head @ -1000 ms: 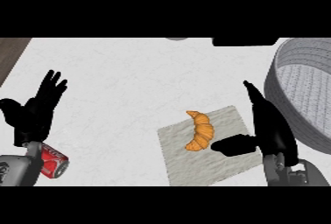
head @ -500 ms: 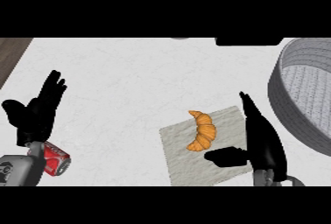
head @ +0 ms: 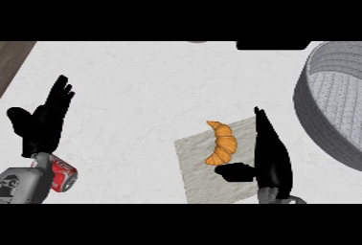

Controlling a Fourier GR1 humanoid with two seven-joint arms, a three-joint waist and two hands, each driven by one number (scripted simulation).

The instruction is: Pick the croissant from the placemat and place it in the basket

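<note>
The croissant (head: 222, 143) lies on the grey placemat (head: 212, 179), and its long axis runs up and down in the head view, a little curved, with one tip toward the far side of the tabletop (head: 155, 86). The right robot hand (head: 271, 160) stands just beside it, on its right side, so the croissant is directly to the left of this hand. The fingers are straight and point away from the robot, almost parallel to the croissant, and the thumb reaches out to the left under the near tip of the croissant. The hand is open and holds nothing (I cannot tell if the thumb already touches the pastry). The basket (head: 322, 110) waits further to the right, near the placemat's corner. The left robot hand (head: 42, 122) rests open, fingers up, at the left side, well apart from everything, above a red can (head: 62, 173). The right hand is clearly the nearer one; I think it must close sideways around the croissant.
</note>
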